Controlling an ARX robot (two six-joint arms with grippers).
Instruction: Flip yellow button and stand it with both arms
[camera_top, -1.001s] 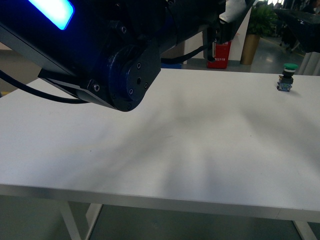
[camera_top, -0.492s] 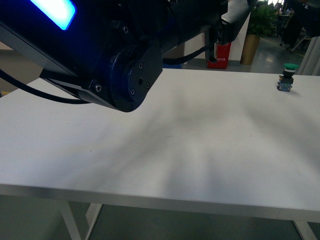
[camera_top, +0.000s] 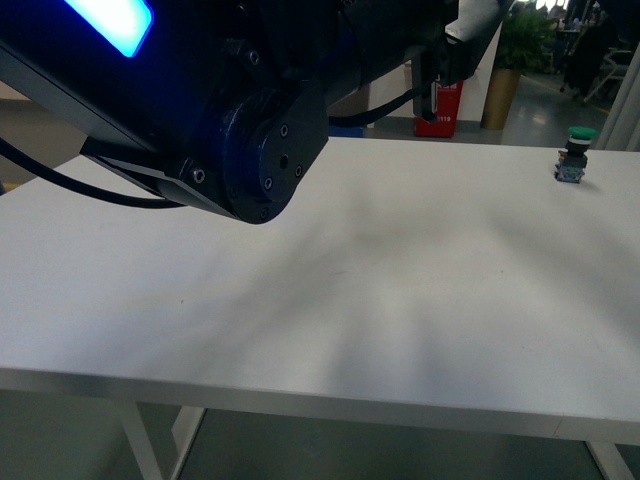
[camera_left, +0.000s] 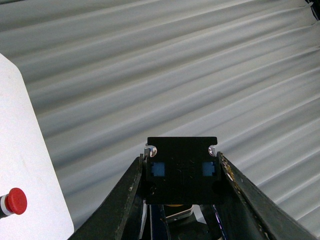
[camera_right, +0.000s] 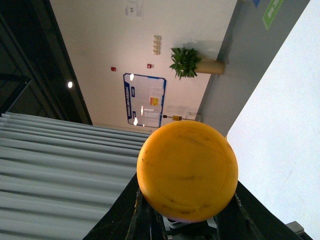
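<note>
**Spotter A:** Your left gripper (camera_left: 181, 157) stands narrow. On your left wrist camera its two fingers (camera_left: 125, 200) press against either side of a black block with two blue squares, which looks like the contact block of the yellow button (camera_left: 182, 172). A ribbed grey backdrop lies behind it, so you have it up in the air, off the table (camera_left: 25, 150).

**Spotter B:** On your right wrist camera you look straight onto the round yellow cap (camera_right: 187, 170). It sits between the fingers (camera_right: 117, 220) of your right gripper (camera_right: 186, 200) and covers their tips. I cannot tell you whether that hand pinches the button or only flanks it.

**Spotter A:** How your two grippers stand to each other I cannot tell from these views either.

**Spotter B:** From the front, your left arm (camera_top: 250, 120) fills the upper left. Its blue light panel (camera_top: 105, 20) is lit, and a round bolted joint (camera_top: 268, 160) hangs above the white tabletop.

**Spotter A:** The green-capped button (camera_top: 575, 155) stands upright near the table's far right edge, well apart from your arm. A red-capped button (camera_left: 15, 201) sits on the table near its edge in the left wrist picture.
</note>
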